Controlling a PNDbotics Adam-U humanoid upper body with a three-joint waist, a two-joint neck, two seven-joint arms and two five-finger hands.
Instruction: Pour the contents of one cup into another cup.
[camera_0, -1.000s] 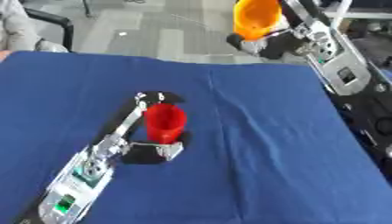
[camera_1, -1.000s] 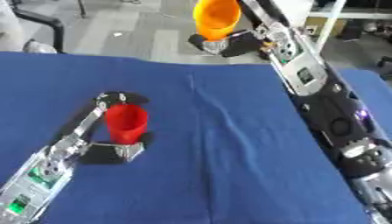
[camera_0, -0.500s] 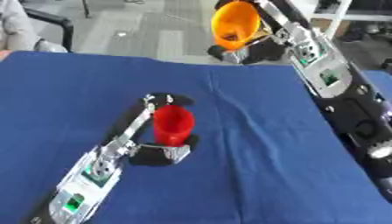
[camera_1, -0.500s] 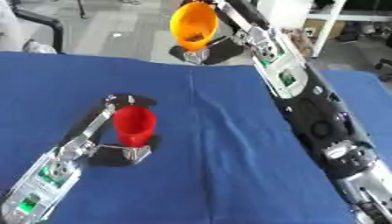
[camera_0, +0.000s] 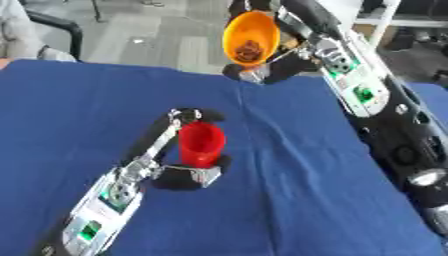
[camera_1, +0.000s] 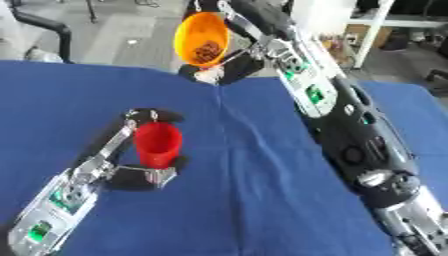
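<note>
The right hand (camera_0: 282, 62), black with silver joints, is raised over the far edge of the table with its fingers curled round a smooth orange plastic cup (camera_0: 251, 36), tipped so far that its round mouth faces the camera; small brownish bits (camera_0: 248, 49) lie clumped inside against its lower wall. Its long arm, black casing with silver plates and small green lights, comes in from the lower right. The left hand (camera_0: 188, 172) is held above the table nearer the middle, thumb and fingers closed on either side of a glossy red plastic cup (camera_0: 201, 144), a tapering one that stands upright, well apart from the orange cup and lower in the picture. The table is covered by a matte, deep blue cloth (camera_0: 289, 200) with a faint crease running down it. Beyond the far edge is a grey floor (camera_1: 114, 37), a black chair frame (camera_1: 48, 27) at upper left and white shelving (camera_1: 372, 25) at upper right.
</note>
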